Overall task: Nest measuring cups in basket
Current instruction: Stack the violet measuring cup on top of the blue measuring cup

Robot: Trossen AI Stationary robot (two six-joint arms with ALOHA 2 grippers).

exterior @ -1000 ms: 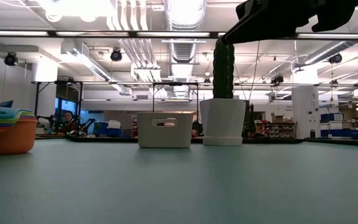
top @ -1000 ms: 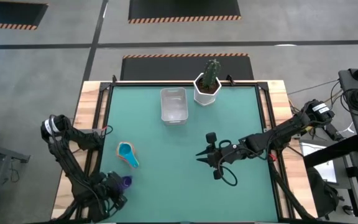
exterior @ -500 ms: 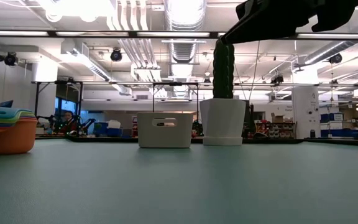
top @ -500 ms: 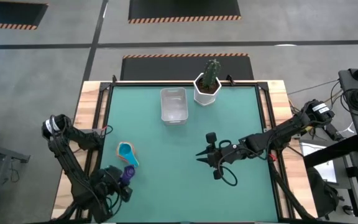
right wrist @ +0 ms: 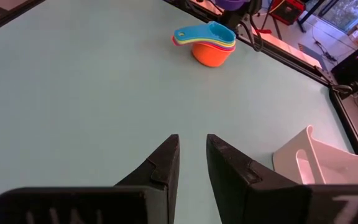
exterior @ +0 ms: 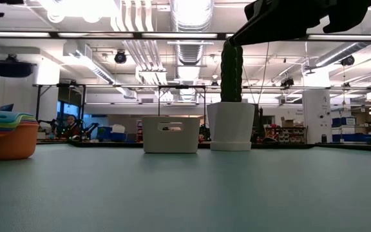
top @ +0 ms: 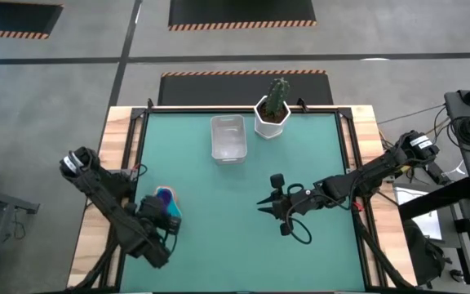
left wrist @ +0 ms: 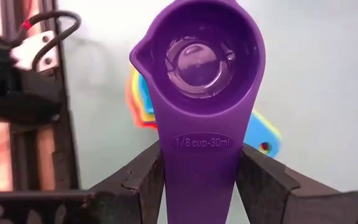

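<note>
Green table (top: pixel 243 237) in a workshop hall — contents as follows. Stack of nested cups (right wrist: pixel 205 42), orange lowest and blue on top, near the table's left edge. Purple cup (left wrist: pixel 201 68) clamped by its handle in the left pincer (left wrist: pixel 197 180), held above the stack. Basket (top: pixel 228 138) at the far side, beside a cactus pot (top: pixel 272 117). Right pincer (right wrist: pixel 192 163) — hovering mid-table, fingers slightly apart, holding nothing.

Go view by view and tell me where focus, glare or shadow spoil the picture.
Left wrist view: the purple cup is sharp, the stack of cups behind it blurred. Low view: ceiling lights flare white; the arm overhead is a dark silhouette. High view: evenly lit. Right wrist view: the near fingers are soft.
</note>
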